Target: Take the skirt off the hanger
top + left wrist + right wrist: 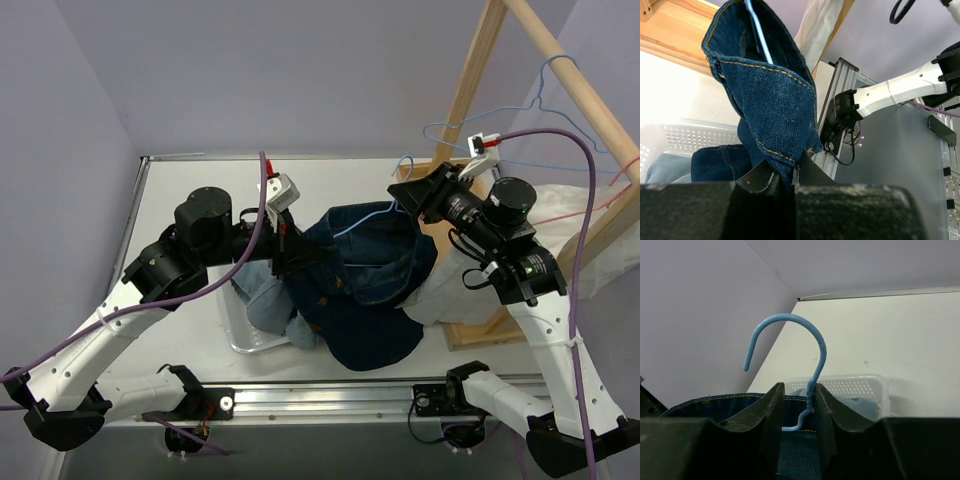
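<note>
The denim skirt (375, 290) hangs bunched on the blue hanger (815, 355), above the white basket (245, 335) on the desk (200, 190). The left gripper (790, 175) has its jaws pinched on a stitched edge of the cloth. The right gripper (799, 405) has its jaws narrow astride the hanger's neck, and I can't tell whether they bite. I'd firm that hold first, then draw the denim sideways off the wire.

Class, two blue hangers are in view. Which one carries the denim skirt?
The hanger whose neck sits within the right gripper, with the denim skirt on it; the other hanger hangs bare on the wooden rail.

Bright, even light; wrist-view foregrounds dark and blurred.
</note>
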Available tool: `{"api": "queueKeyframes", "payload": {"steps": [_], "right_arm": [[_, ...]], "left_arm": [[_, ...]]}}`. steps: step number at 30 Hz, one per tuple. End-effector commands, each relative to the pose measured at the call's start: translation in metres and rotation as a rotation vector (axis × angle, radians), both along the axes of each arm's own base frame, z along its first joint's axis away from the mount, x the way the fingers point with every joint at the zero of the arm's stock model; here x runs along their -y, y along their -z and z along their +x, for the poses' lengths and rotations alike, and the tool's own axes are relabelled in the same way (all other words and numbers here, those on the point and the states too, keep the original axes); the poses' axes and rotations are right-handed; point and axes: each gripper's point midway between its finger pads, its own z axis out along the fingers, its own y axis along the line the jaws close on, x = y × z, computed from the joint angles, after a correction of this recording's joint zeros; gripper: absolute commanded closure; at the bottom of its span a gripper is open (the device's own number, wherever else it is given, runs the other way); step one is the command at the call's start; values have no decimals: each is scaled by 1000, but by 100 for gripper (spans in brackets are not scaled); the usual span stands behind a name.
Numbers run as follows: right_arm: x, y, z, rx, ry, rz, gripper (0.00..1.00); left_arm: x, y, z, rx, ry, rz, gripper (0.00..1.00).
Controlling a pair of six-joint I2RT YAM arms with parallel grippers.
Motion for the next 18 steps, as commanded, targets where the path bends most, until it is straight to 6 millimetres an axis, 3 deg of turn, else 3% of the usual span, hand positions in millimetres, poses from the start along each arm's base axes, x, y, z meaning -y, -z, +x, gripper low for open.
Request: {"api": "queueKeyframes", "payload": {"steps": [1, 2, 7, 9, 10, 11, 14, 18], "right_arm": [[-18, 1, 2, 21, -41, 22, 76], [-21, 4, 3, 16, -41, 16, 100], [-35, 8, 0, 17, -26, -16, 100], [-35, 5, -3, 22, -21, -6, 100], [-33, 5, -3, 18, -8, 0, 100], [-31, 0, -6, 26, -3, 11, 100], [-27, -4, -10, 36, 9, 28, 100], [-24, -5, -16, 45, 6, 28, 100]], "left_arm": [[4, -56, -3, 109, 38, -147, 98], [4, -60, -4, 114, 41, -155, 98], [5, -63, -7, 117, 54, -180, 97], [6, -60, -7, 116, 61, -189, 84], [5, -60, -8, 112, 58, -196, 65], [5, -60, -7, 113, 47, -200, 57], [3, -59, -6, 121, 35, -209, 44], [2, -61, -4, 127, 22, -232, 40]]}}
